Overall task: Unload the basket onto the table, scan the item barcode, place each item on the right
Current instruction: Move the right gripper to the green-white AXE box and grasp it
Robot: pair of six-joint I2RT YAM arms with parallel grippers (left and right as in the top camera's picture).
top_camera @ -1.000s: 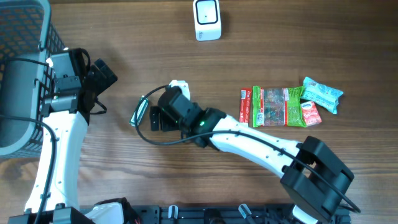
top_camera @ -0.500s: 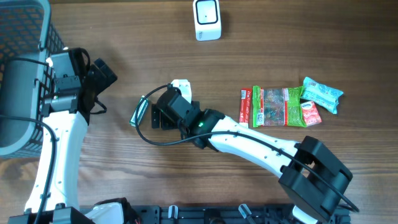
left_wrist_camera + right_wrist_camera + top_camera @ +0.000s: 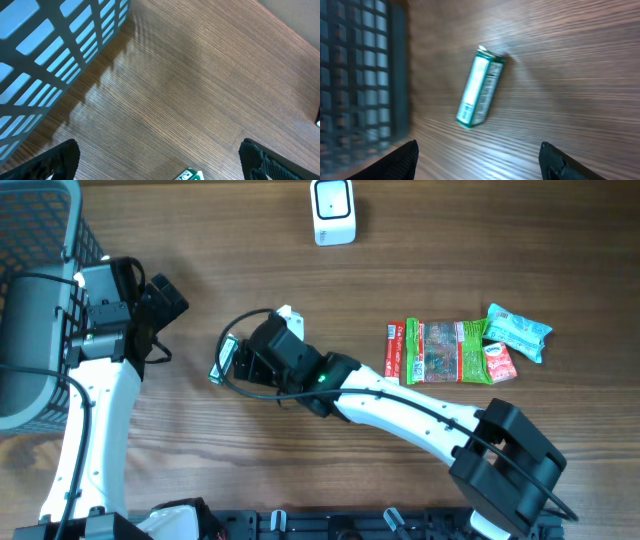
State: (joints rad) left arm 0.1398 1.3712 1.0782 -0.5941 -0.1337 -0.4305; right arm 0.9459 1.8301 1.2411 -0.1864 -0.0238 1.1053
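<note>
Operator: Where's the item?

Spotter: It's a small green-and-white box (image 3: 480, 86), lying flat on the table (image 3: 580, 60), left of centre and near the basket (image 3: 40, 240). Your right gripper (image 3: 477, 161) hangs just above it, jaws spread, nothing in them. The box lies ahead of the fingertips, not between them.

Operator: Its axis?

Spotter: From overhead, the long axis runs roughly toward and away from the robot's base, tilted a little. In your right wrist view it slants from upper right to lower left. My read is that your jaws would close across the narrow width, slightly skewed.

Operator: Other arm?

Spotter: Your left gripper (image 3: 159, 155) is wide open and empty, beside the basket. Only a corner of the box shows at the bottom edge of its view. The right arm is plainly nearer.

Operator: Any print?

Spotter: There's a white panel with small dark type, too blurred to read, and I can't pick out a barcode. The scanner (image 3: 332, 212) sits at the table's far edge, well apart from the box. Snack packets (image 3: 440, 352) lie to your right, and their labels are unreadable too.
</note>
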